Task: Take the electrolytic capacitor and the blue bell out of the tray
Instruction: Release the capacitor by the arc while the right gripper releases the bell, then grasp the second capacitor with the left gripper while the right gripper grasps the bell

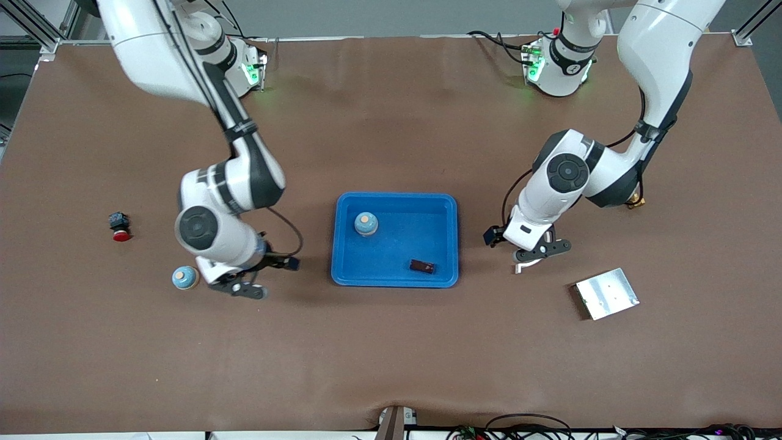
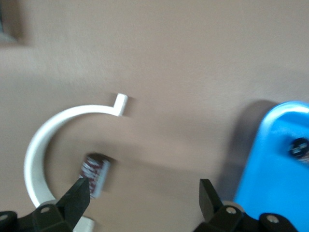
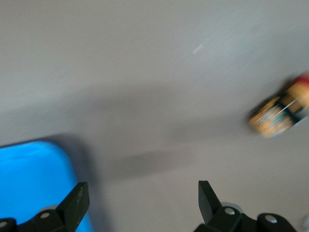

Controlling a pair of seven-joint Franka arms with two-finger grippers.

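Observation:
A blue bell with a tan top (image 1: 365, 223) stands in the blue tray (image 1: 440, 208), toward the right arm's end. A small dark capacitor (image 1: 422, 266) lies in the tray's corner nearer the front camera; it shows as a dark blur (image 2: 299, 147) in the left wrist view. My left gripper (image 1: 542, 250) (image 2: 142, 193) is open over the table beside the tray (image 2: 275, 164), with nothing between its fingers. My right gripper (image 1: 241, 288) (image 3: 142, 195) is open and empty too, over the table off the tray's (image 3: 34, 179) right-arm end, next to a second blue bell (image 1: 184, 277).
A white curved piece (image 2: 43, 140) (image 1: 524, 265) and a small red-striped part (image 2: 95, 175) lie under the left gripper. A metal plate (image 1: 606, 293) lies toward the left arm's end. A black and red button (image 1: 120, 226) (image 3: 280, 113) sits toward the right arm's end.

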